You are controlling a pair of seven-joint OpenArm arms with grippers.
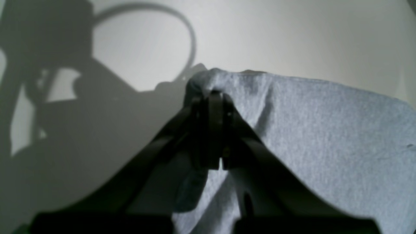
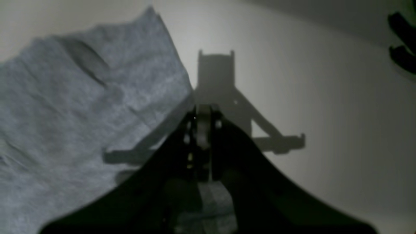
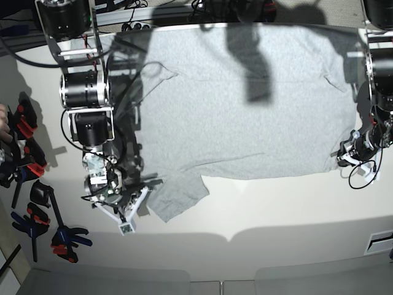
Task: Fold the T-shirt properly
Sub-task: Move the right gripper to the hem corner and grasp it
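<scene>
The light grey T-shirt (image 3: 245,104) lies spread flat on the white table (image 3: 276,209), plain side up, with one sleeve (image 3: 178,200) at the front left. My left gripper (image 1: 215,94) is shut on a bunched corner of the shirt (image 1: 325,130); in the base view it is at the shirt's right edge (image 3: 345,153). My right gripper (image 2: 203,112) is shut at the sleeve's edge, and grey cloth (image 2: 65,113) shows between its fingers; in the base view it is at the front left (image 3: 126,212). No lettering shows.
Several black, red and blue clamps (image 3: 24,166) lie along the table's left edge, and one shows in the right wrist view (image 2: 403,42). Cables (image 3: 135,9) run along the back. The table's front edge (image 3: 245,236) is well below the shirt.
</scene>
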